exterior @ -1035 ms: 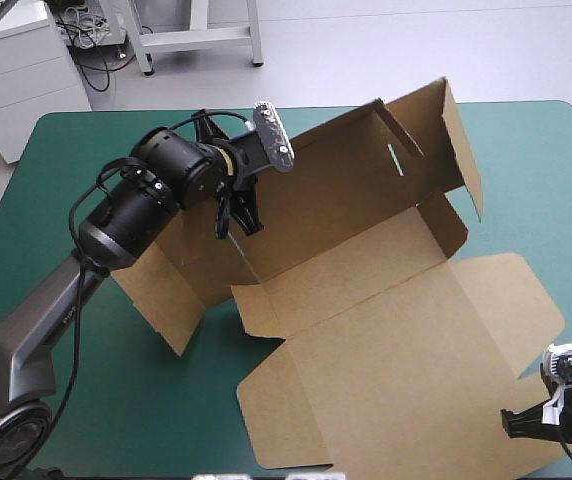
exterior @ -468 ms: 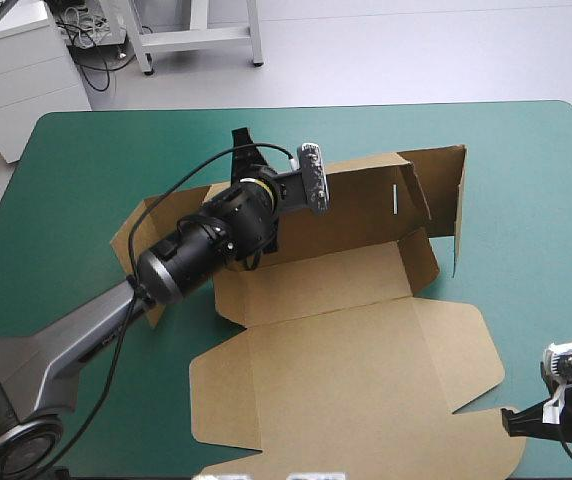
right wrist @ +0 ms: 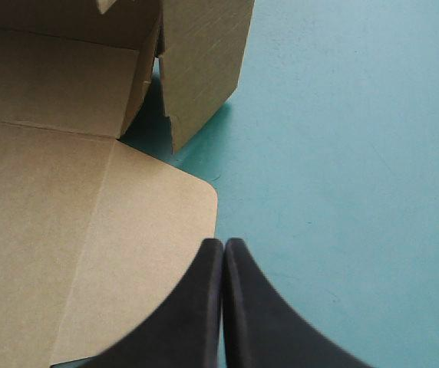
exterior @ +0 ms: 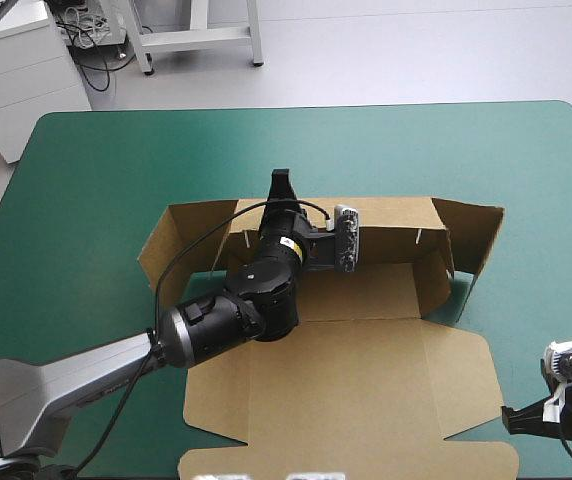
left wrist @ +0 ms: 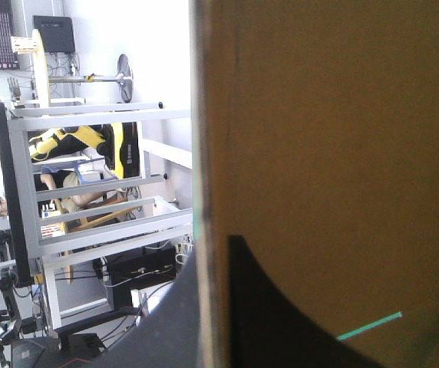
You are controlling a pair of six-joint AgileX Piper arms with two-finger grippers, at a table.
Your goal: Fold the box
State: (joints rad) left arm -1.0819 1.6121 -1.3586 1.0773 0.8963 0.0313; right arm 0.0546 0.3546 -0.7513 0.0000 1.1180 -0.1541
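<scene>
The brown box [exterior: 366, 380] lies mid-table with its lid flat toward the near edge. Its rear wall [exterior: 386, 215] stands upright, and a side flap [exterior: 471, 235] is angled up at each end. My left gripper [exterior: 282, 185] reaches over the box floor and is shut on the rear wall's top edge. In the left wrist view the board [left wrist: 335, 138] runs between the black fingers [left wrist: 281, 314]. My right gripper [exterior: 514, 420] hovers well above the table at the near right corner, shut and holding nothing. Its tips [right wrist: 223, 244] are just off the lid's rounded corner [right wrist: 196, 192].
Teal-green cover [exterior: 86, 200] surrounds the box on the left, far and right sides. The lid's near edge [exterior: 346, 462] reaches almost to the table's near edge. The right end flap [right wrist: 204, 61] stands ahead of my right gripper.
My left gripper has carried the rear wall to the right and down. The box has turned from a skewed, lifted pose to sitting square on the table. The right gripper has not moved.
</scene>
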